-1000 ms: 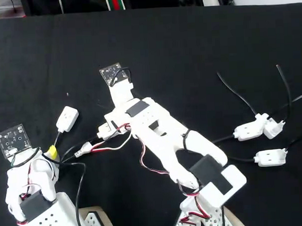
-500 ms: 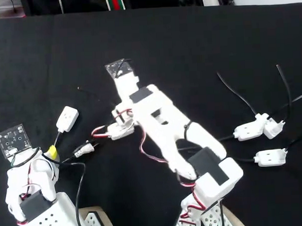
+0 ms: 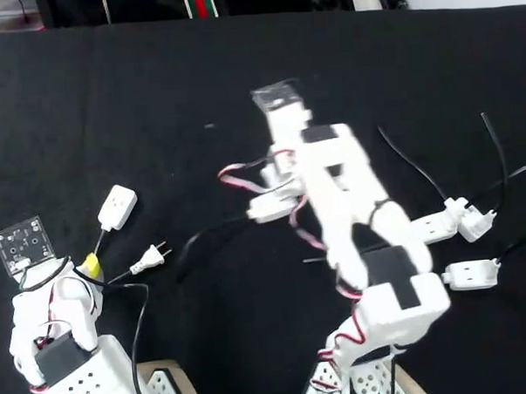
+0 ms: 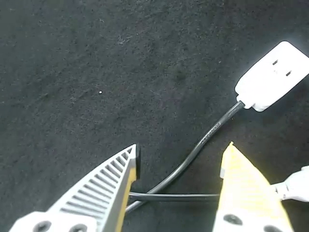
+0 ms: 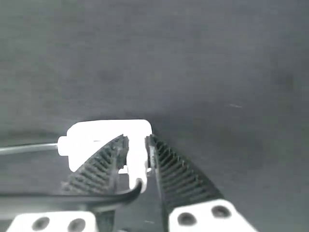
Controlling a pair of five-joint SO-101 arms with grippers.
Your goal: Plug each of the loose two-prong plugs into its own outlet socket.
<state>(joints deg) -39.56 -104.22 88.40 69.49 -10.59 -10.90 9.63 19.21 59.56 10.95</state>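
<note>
1. High view: the right arm has swung away from the left side of the counter (image 3: 153, 80) toward the middle. The right tool (image 3: 276, 195) has brought a white corded piece (image 3: 268, 208) with it, and its trailing cord (image 3: 199, 239) stretches back to the left. A loose two-prong plug (image 3: 150, 257) and a white outlet socket (image 3: 118, 206) lie where they were, near the left tool (image 3: 90, 267), which has not shifted. At the right, two joined pairs are unchanged
2. Left wrist view: the left tool (image 4: 182, 147) stands spread and empty above a black cord (image 4: 193, 159). The outlet socket (image 4: 273, 75) lies face up just beyond, and the tip of the two-prong plug (image 4: 295, 186) shows at the edge
3. Right wrist view: the right tool (image 5: 137, 145) is clamped on the white corded piece (image 5: 104, 137). I cannot tell whether this is a plug or a socket
4. Judgement: the carried piece seems bound for a place by the joined pairs. Nothing has been mated by this move, and the plug at the left waits unplugged
</note>
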